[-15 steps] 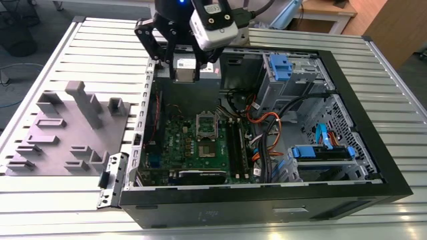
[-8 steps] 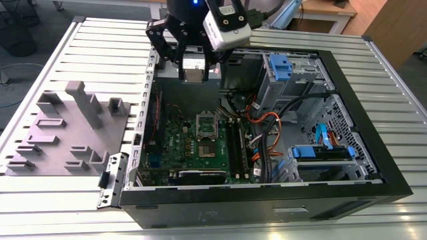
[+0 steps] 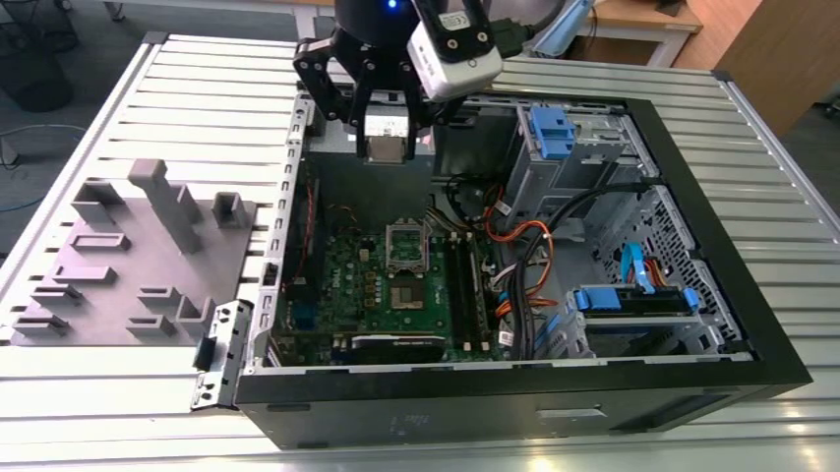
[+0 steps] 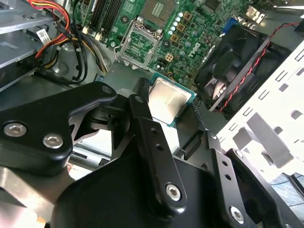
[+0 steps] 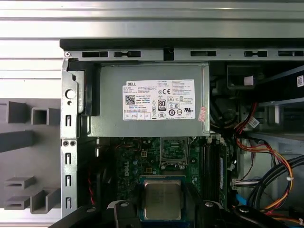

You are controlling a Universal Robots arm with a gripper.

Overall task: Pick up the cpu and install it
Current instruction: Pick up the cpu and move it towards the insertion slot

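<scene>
The cpu point(image 3: 390, 148) is a small square chip with a dull silver top, held flat between my gripper's black fingers point(image 4: 142, 111). My gripper point(image 3: 390, 144) is shut on it and hangs above the back end of the open computer case point(image 3: 683, 187). The same chip appears in both wrist views point(image 4: 167, 99) point(image 5: 163, 199). Below and ahead lies the green motherboard point(image 3: 374, 290) with its open silver socket frame point(image 3: 407, 243) point(image 4: 141, 42) point(image 5: 175, 152). The chip is well above the socket, apart from it.
A grey power supply box point(image 5: 147, 102) sits in the case beyond the socket. A black fan point(image 4: 237, 66) is at the case wall. Orange and black cables point(image 3: 525, 246) and blue drive brackets point(image 3: 630, 295) crowd the exterior view's right. A grey plastic fixture point(image 3: 132, 256) lies outside on the slatted table.
</scene>
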